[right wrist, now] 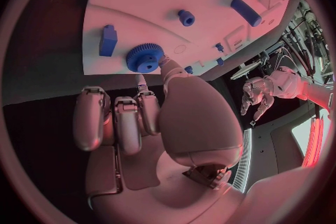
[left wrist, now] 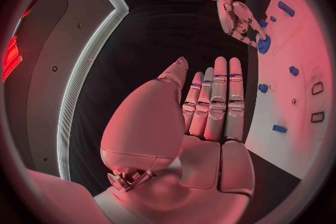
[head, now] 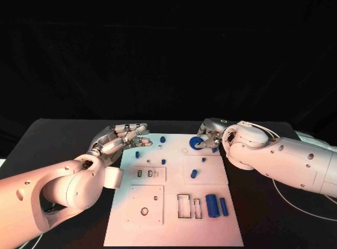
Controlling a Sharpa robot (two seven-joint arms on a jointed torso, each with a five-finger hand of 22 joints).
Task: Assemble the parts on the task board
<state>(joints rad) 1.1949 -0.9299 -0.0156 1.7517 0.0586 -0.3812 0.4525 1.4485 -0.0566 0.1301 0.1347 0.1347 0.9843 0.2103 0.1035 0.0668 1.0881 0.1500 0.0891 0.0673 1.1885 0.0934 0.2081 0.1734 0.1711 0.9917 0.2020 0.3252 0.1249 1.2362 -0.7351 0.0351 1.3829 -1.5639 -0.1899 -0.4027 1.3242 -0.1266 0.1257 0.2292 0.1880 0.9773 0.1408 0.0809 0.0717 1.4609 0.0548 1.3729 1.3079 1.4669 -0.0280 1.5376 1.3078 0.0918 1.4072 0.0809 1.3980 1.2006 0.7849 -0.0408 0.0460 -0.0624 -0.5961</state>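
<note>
The white task board (head: 176,218) lies in the middle of the table. A blue gear (head: 195,144) sits near its far edge. My right hand (head: 208,136) holds this gear (right wrist: 143,57) by the rim with the thumb and a fingertip, the other fingers (right wrist: 115,123) curled in. My left hand (head: 124,137) hovers over the board's far left corner, flat, fingers (left wrist: 217,103) straight and together, holding nothing. The left wrist view shows the right hand (left wrist: 240,19) on the gear (left wrist: 263,45).
Small blue pegs (head: 163,139) (head: 138,154) (head: 193,174) stand on the far half of the board. Two blue cylinders (head: 211,205) (head: 224,206) lie at its near right beside rectangular slots (head: 183,206). A blue block (right wrist: 107,39) stands close to the gear. Black table (head: 64,135) surrounds the board.
</note>
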